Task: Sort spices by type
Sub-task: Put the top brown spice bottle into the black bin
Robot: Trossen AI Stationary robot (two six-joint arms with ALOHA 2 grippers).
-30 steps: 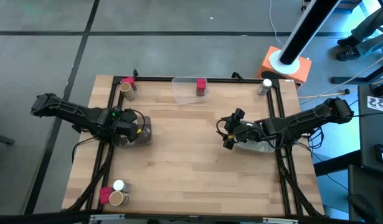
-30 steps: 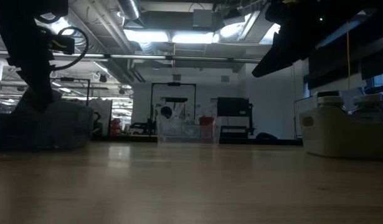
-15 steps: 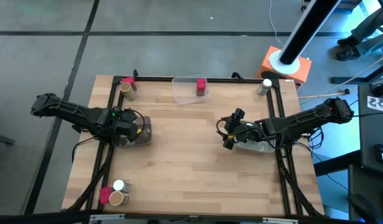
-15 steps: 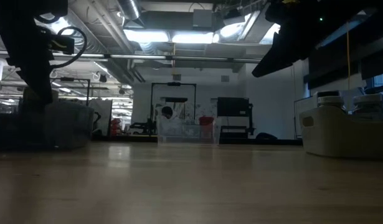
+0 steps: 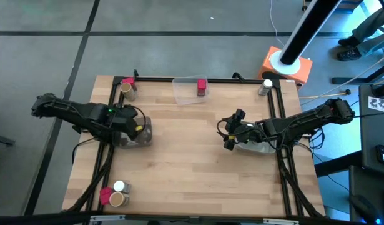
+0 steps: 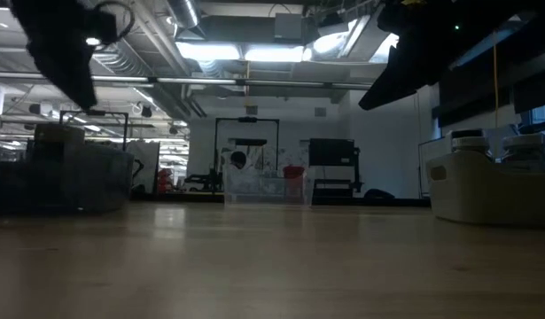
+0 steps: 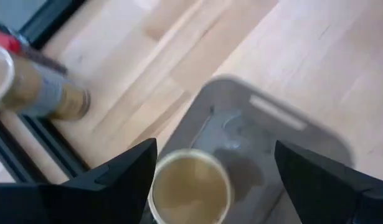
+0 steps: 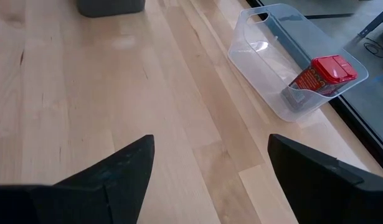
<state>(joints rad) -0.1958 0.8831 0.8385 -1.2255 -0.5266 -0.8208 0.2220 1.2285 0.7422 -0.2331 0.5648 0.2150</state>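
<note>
Beneath the left claw, fingers apart, a tan-brown round-topped cylinder sits in the grey shallow bin. Right claw apart above the pale wooden counter; clear plastic tray holds a red block.

Standing upright in the grey bin at the table's left: 1 tan-brown round-topped cylinder. Sitting in the clear tray at the far edge: 1 red block. Clustering at the far-left corner: 1 tan cylinder touching 1 magenta block. Waiting at the far-right corner: 1 white-capped jar. Grouping at the near-left corner: 1 jar, 1 cylinder, 1 magenta block.
</note>
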